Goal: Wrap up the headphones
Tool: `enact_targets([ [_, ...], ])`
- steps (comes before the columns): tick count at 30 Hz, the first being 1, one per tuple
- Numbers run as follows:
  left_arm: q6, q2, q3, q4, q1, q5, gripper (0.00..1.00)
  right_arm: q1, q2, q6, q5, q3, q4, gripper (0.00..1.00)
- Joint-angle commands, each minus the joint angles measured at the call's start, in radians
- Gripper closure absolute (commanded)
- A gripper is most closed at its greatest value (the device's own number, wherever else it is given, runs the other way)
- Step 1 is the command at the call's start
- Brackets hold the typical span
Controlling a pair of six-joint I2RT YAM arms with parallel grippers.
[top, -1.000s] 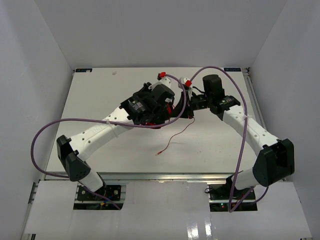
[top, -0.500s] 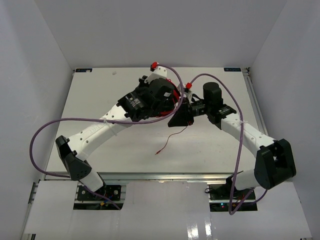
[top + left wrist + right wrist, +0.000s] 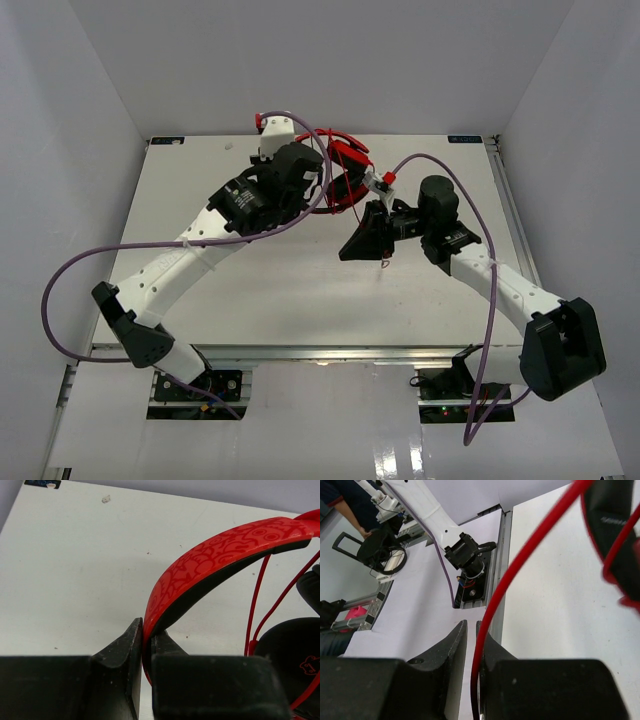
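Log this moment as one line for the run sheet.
left gripper: shut on headphones headband | right gripper: shut on cable | place: far middle of table

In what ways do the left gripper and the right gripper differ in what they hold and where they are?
The left gripper clamps the broad red headband; the right gripper clamps the thin red cable. In the top view the left gripper is farther back over the table than the right gripper. Both have jaws nearly closed on parts of the same headphones.
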Motion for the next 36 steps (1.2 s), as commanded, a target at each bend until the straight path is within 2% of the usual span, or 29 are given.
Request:
enact_targets([
  [1,-0.144,-0.084,0.003,0.066,0.09,0.11,1.0,0.003,-0.046,0.0,-0.007,-0.029,0.061,0.81],
  [8,-0.23,-0.091,0.001,0.105,0.223,0.274,1.0,0.004,-0.073,-0.045,0.017,-0.101,0.061,0.81],
  [17,-0.303,-0.081,0.02,0.147,0.256,0.435,1.0,0.005,-0.062,-0.098,0.031,-0.136,0.058,0.83],
  [22,-0.324,-0.098,0.016,0.164,0.266,0.493,1.0,0.003,-0.063,-0.178,0.067,-0.136,-0.011,0.89],
  [28,-0.303,-0.128,0.012,0.157,0.277,0.611,1.0,-0.01,-0.067,-0.343,0.108,-0.108,-0.162,0.92],
  [36,-0.165,-0.218,-0.054,0.091,0.283,0.922,1.0,-0.069,-0.016,-0.828,0.224,0.044,-0.567,0.92],
])
